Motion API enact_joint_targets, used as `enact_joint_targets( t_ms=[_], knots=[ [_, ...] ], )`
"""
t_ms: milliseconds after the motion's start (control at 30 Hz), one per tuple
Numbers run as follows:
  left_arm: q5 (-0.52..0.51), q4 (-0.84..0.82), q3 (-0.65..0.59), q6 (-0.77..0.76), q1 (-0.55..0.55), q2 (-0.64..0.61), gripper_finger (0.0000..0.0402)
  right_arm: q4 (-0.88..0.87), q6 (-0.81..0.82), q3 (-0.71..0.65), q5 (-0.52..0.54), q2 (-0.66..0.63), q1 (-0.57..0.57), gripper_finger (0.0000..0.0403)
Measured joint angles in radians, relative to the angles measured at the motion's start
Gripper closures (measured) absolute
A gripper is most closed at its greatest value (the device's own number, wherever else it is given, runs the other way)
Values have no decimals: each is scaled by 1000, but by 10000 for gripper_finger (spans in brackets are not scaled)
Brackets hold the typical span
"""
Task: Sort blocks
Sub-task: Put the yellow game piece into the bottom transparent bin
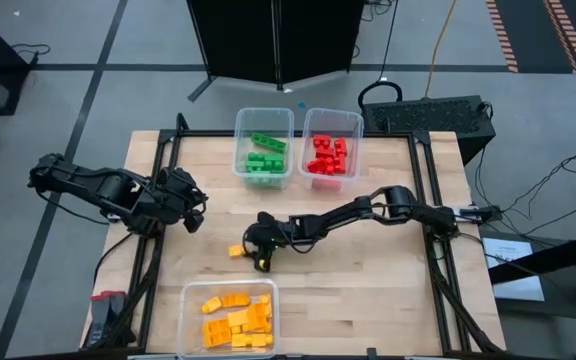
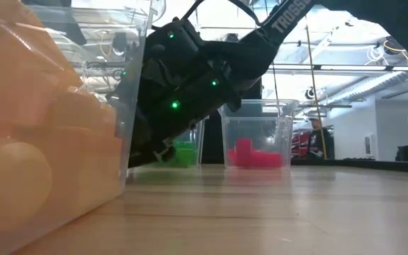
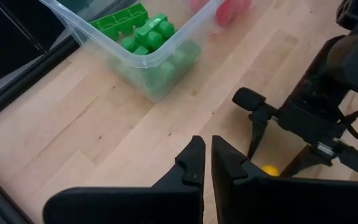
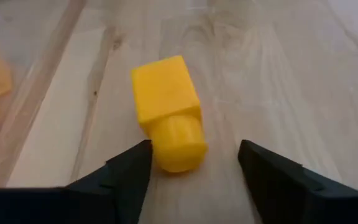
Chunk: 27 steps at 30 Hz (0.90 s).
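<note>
We are reaching our right gripper (image 4: 194, 165), fingers apart and holding nothing, around the last yellow block (image 4: 166, 112) lying on the table (image 1: 368, 290), and next we must squeeze and lift it.

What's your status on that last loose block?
Right gripper open, straddling yellow block on table. Left gripper shut, idle at left side. Nothing in the way.

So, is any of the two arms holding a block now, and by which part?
Nothing is held. The right gripper has open jaws on either side of a yellow block on the table; the left gripper is shut and empty.
</note>
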Motion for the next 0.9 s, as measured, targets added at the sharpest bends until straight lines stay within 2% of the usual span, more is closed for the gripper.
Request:
enact_joint_targets(
  t_ms=[167, 433, 500, 567, 700, 767, 900],
  knots=[
    [0, 0, 0, 25, 0, 0, 401, -10, 19, 0, 4, 0, -6, 230],
    [0, 1, 0, 43, 0, 0, 401, -18, 21, 0, -10, -1, -8, 380],
    [0, 1, 0, 43, 0, 0, 402, -26, 6, -1, -42, -7, -7, 396],
    [0, 1, 0, 43, 0, 0, 402, -31, -26, -2, -85, -14, -4, 387],
    [0, 0, 0, 44, 0, 0, 401, -100, -91, -3, -153, -71, -18, 339],
    [2, -3, 0, 44, 0, 1, 401, -162, -137, -4, -151, -110, -26, 308],
    [1, -5, 0, 46, 0, 5, 402, -135, -278, -3, -145, -157, -35, 245]
  ],
)
